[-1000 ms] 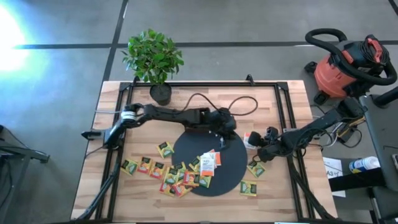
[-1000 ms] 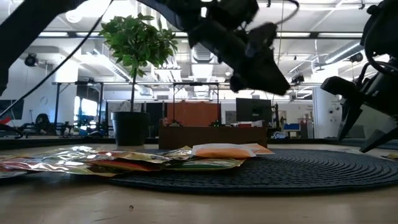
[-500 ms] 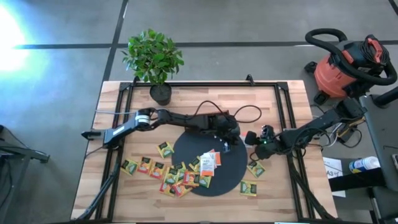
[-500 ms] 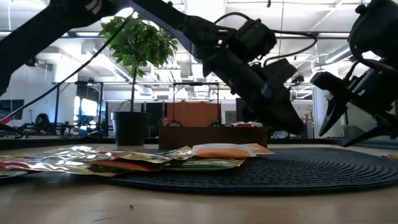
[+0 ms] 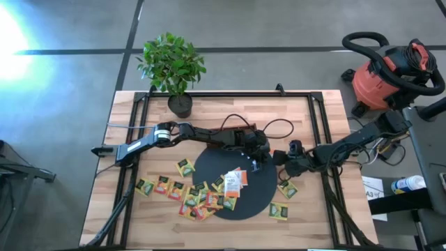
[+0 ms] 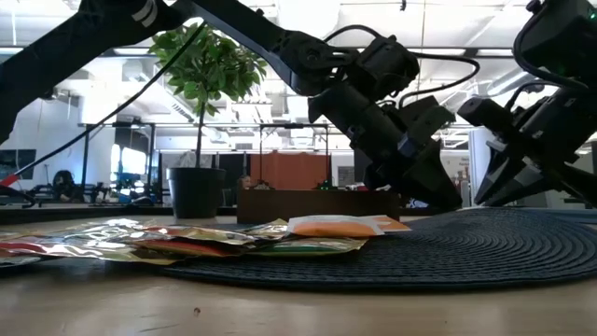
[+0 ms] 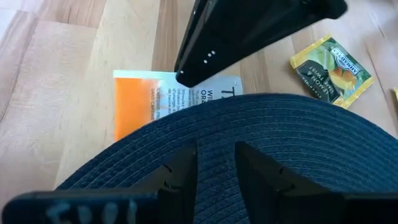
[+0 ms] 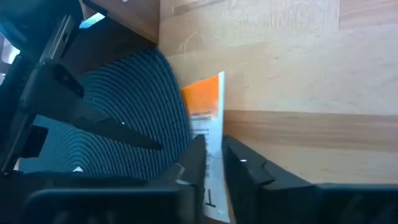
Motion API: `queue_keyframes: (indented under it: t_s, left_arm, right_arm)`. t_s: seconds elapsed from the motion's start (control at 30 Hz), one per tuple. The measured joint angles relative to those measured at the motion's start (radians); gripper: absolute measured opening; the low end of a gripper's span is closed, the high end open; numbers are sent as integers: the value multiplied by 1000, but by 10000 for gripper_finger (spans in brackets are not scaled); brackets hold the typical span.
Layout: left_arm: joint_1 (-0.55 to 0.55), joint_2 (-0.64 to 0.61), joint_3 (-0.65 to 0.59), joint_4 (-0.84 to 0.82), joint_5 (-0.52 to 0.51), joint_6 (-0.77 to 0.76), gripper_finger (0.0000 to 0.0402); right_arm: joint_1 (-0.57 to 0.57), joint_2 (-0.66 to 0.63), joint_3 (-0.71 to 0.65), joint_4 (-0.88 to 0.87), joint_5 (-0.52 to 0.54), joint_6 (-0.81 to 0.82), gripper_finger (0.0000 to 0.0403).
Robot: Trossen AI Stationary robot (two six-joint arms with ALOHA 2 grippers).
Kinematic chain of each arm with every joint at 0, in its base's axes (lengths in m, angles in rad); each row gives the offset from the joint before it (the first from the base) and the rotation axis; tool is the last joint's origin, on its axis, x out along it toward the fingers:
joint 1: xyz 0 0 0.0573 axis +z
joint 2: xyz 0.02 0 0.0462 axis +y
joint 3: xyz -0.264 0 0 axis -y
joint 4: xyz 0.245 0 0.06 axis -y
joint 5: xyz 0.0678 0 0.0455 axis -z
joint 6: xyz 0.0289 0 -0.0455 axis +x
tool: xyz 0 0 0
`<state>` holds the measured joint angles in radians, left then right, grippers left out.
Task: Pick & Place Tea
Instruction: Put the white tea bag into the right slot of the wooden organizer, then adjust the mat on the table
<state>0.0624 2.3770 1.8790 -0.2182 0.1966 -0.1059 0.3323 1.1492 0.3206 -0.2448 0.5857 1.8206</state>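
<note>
1. Right tool [image 8: 211,163] pinched nearly closed on the edge of a white-and-orange tea sachet [image 8: 208,115], at the right rim of the black mat [image 5: 240,187].
2. Left tool [image 7: 214,168] low over the mat, fingers a narrow gap apart, nothing between them; same sachet just beyond its tips.
3. Likely light, thin, floppy, slick paper; best nipped by an edge, as here.
4. Remaining sachets [image 5: 198,195] scattered across mat and worktop [image 5: 209,111].
</note>
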Motion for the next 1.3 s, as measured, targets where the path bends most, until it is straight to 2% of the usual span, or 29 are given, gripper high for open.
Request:
queue_keyframes:
  t_s: [0.13, 0.47, 0.6, 0.8, 1.0, 1.1, 1.17, 1.3]
  left_arm:
    - [0, -16, -2, -27, 0, -5, 83]
    - [0, -96, 4, -122, -1, -28, 83]
    - [0, -137, -2, -147, -3, -29, 83]
    - [-1, -183, -1, -169, -13, -26, 83]
    - [-1, -219, -2, -269, -15, -23, 83]
    - [-1, -236, -3, -302, -15, -17, 83]
    - [-1, -245, -6, -302, -15, -1, 83]
    - [-1, -262, -13, -289, -15, 11, 83]
  right_arm:
    - [-12, -1, 0, -3, -14, -30, 10]
    - [-13, -26, 2, -24, -10, -72, 8]
    - [-12, -75, 41, -162, 7, -85, 8]
    - [-12, -189, 158, -480, 117, -77, 8]
    - [-21, -274, 235, -536, 228, -104, 8]
    - [-32, -284, 248, -537, 181, -169, 8]
    - [-39, -285, 246, -535, 112, -194, 8]
    - [-45, -269, 223, -550, -10, -128, 12]
